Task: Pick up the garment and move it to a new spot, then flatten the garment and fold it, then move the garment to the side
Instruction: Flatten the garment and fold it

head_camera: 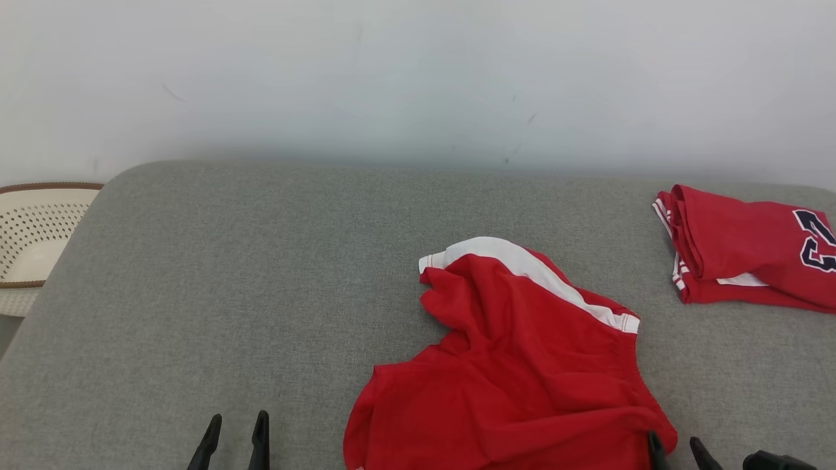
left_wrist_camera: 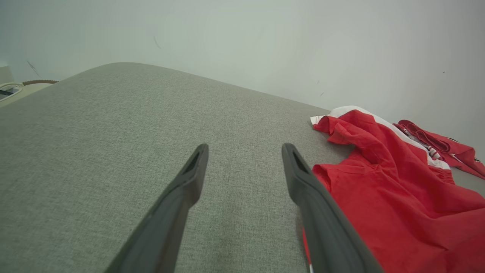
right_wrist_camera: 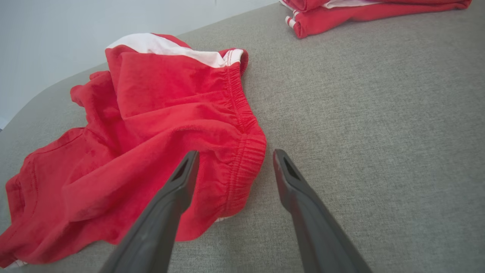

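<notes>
perforated basket (head_camera: 32, 228): beside grey table (head_camera: 196, 294), left | folded red jersey (head_camera: 738, 248) (dark numeral): far right

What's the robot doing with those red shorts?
A two-armed robot is about to tidy a crumpled pair of red shorts lying on a grey padded table. Nothing is held yet: both sets of jaws are open. The right jaws sit at the shorts' stretchy waistband, the left jaws over bare table beside them. Another red garment lies folded at the far right, and a white basket stands off to the left.
</notes>
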### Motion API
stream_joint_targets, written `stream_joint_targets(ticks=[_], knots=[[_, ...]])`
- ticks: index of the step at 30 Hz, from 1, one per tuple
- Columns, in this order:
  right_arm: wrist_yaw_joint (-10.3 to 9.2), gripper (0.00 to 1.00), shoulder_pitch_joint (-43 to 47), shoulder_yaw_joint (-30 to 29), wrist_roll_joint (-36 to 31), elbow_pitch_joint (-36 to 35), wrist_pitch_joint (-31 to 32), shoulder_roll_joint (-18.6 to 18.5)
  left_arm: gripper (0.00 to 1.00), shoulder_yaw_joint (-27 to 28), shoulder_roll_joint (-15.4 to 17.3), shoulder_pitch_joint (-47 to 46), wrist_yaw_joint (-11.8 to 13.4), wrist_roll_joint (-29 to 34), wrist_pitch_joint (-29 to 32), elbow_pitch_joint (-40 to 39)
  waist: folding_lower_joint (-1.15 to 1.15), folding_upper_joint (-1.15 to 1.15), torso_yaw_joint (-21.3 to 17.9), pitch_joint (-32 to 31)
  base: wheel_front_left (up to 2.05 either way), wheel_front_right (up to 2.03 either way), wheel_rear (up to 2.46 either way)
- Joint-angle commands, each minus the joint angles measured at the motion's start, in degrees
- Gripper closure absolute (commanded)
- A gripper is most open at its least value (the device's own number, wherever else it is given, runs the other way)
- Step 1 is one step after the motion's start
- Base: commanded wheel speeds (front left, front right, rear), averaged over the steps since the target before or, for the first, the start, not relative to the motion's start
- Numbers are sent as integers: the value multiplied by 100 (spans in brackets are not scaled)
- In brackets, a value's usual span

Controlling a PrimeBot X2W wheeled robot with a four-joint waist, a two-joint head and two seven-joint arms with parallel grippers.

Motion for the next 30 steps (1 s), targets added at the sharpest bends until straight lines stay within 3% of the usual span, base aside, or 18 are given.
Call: stream_joint_targets(ticks=[1, 15, 24, 30], knots=[[1, 0, 66, -41, -46, -92, -112, 30, 0, 2, -14, 31, -1, 81, -23, 14, 0, 0, -7, -6, 0, 0, 0], [1, 0, 48, -106, -379, -317, -763, 137, 0, -327, -63, 154, -144, 189, -23, 67, 0, 0, -30, -22, 0, 0, 0], [1, 0, 12, -34, -456, -222, -808, 161, 0, -1233, -89, 317, -383, 443, 73, 303, 0, 0, -77, 11, 0, 0, 0], [1, 0, -109, 43, -480, -218, -842, 166, 0, -1506, -105, 243, -428, 414, 71, 543, 0, 0, -189, 63, 0, 0, 0]])
